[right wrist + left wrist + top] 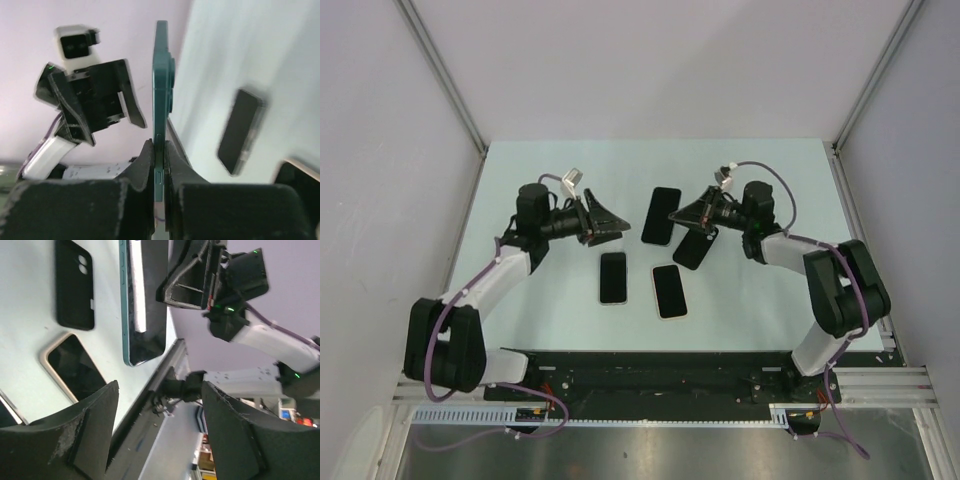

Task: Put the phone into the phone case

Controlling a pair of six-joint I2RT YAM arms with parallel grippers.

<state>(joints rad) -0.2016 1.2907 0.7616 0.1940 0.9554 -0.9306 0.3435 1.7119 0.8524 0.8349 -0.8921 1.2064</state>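
Top view looks down on the whole table (760, 300); wrist views skim it closely, facing each other.

Smooth teal phone (152, 300) with glossy screen, matt black phone case (75, 287), cream-rimmed phone (74, 369) with shiny dark face, scuffed matt black plastic fingers (85, 440) of the left gripper (159, 410), smooth matt pale table (27, 340)

Teal phone (145, 300): slim slab with a dark glossy screen and a camera bump on the back. It is held roughly flat, screen up, pinched at the middle of one long side by the right gripper (159, 150), right of table centre.
Black phone case (75, 282): lens cut-outs facing up, lying flat, just near-right of the phone.
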